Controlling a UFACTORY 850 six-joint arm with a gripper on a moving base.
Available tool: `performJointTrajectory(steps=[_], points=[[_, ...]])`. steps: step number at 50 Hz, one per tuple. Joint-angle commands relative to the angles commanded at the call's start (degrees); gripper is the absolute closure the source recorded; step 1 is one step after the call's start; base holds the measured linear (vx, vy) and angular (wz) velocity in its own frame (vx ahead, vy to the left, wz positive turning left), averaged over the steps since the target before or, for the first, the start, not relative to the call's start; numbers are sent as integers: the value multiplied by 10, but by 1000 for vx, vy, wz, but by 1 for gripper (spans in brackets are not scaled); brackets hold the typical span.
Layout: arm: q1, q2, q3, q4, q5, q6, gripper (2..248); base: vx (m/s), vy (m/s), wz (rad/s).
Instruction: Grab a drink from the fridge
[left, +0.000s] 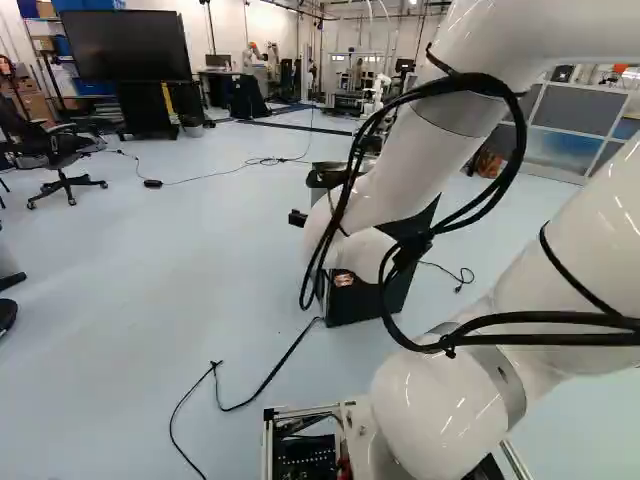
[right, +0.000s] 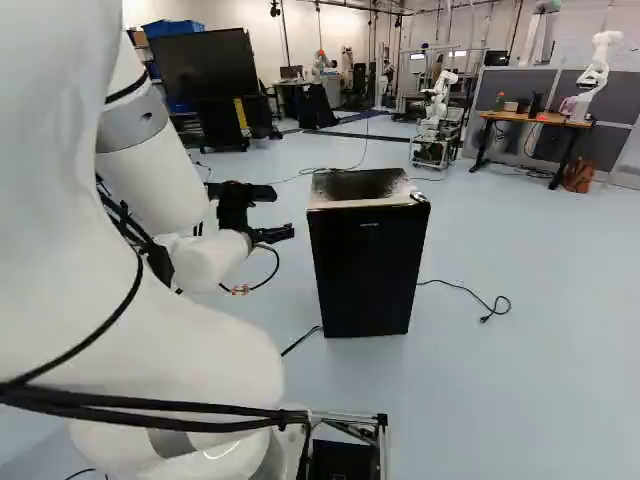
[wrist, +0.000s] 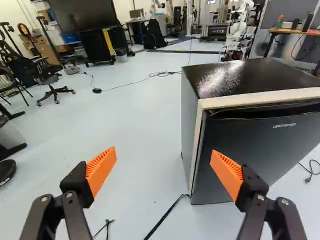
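closest in, the white arm (right: 150, 345) carries a black gripper (right: 285, 212), its orange-padded fingers (wrist: 101, 167) spread wide with nothing pinched. the black fridge (right: 365, 260) stands on the pale floor (right: 540, 380), just right of the gripper in the right base view, door closed. a cable (left: 270, 380) runs to its base; a plugged cord (right: 470, 295) lies on its other side. toward the floor's far edge stand another robot (right: 437, 100) and a large screen (right: 205, 70).
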Motion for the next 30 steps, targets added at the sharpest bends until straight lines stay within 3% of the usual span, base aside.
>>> performJointTrajectory(steps=[30], points=[[66, -36, -21, 133, 49, 0, 3, 0, 0, 0]])
